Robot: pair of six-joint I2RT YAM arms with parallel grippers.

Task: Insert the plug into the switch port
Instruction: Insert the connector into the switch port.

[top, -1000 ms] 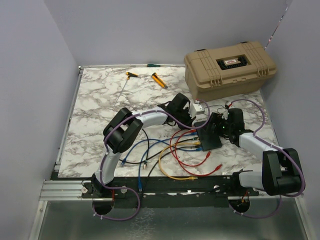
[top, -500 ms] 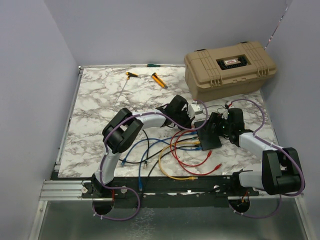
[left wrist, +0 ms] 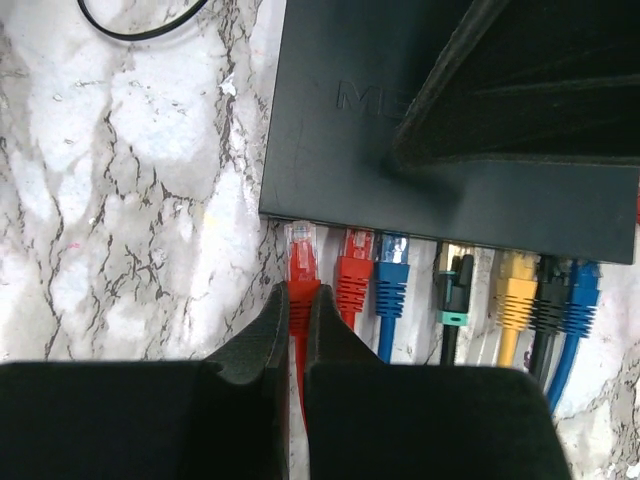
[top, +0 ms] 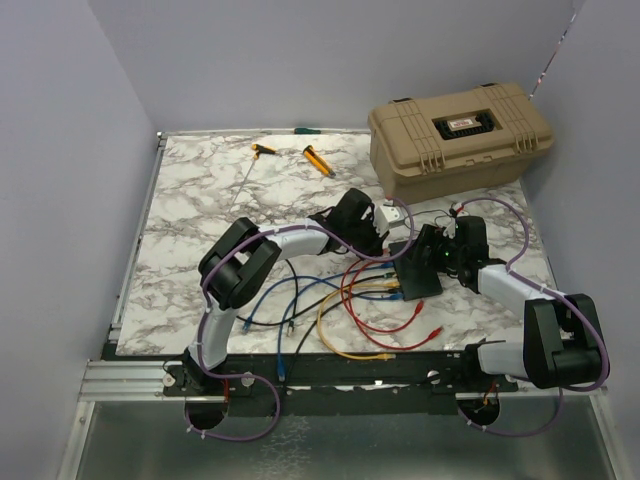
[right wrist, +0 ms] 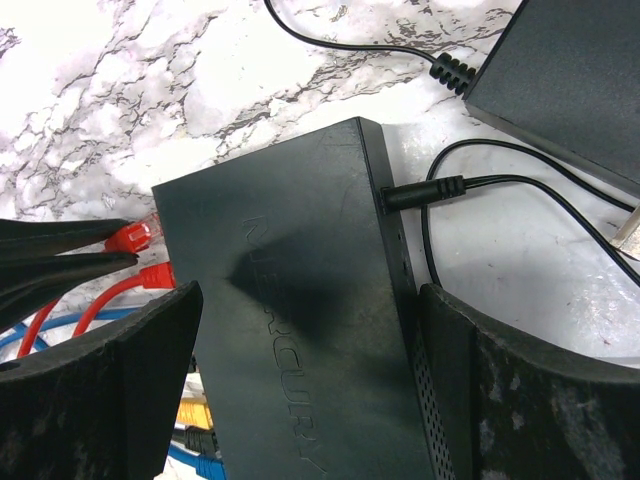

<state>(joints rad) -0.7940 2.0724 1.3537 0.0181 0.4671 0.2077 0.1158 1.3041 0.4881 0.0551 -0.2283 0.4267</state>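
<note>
The switch (left wrist: pixel 350 130) is a flat dark-grey box; in the top view (top: pixel 420 272) it lies right of centre. Its port edge holds red (left wrist: pixel 355 275), blue (left wrist: pixel 392 285), yellow (left wrist: pixel 517 295) and other plugs. My left gripper (left wrist: pixel 298 295) is shut on a red plug (left wrist: pixel 300 255), whose clear tip sits just outside the leftmost port, almost touching the edge. My right gripper (right wrist: pixel 310 300) straddles the switch (right wrist: pixel 300 380), one finger (right wrist: pixel 520 400) against the perforated side and the other at the port edge. The thin black power cord (right wrist: pixel 440 188) is plugged into its end.
A big tan case (top: pixel 460 135) stands at the back right. A black power adapter (right wrist: pixel 570 80) lies beside the switch. Two screwdrivers (top: pixel 262 150) (top: pixel 318 160) lie at the back. Loose coloured cables (top: pixel 330 310) sprawl near the front edge.
The left arm's elbow has shifted slightly left and its gripper has nudged a little. The switch and the right gripper have not moved.
</note>
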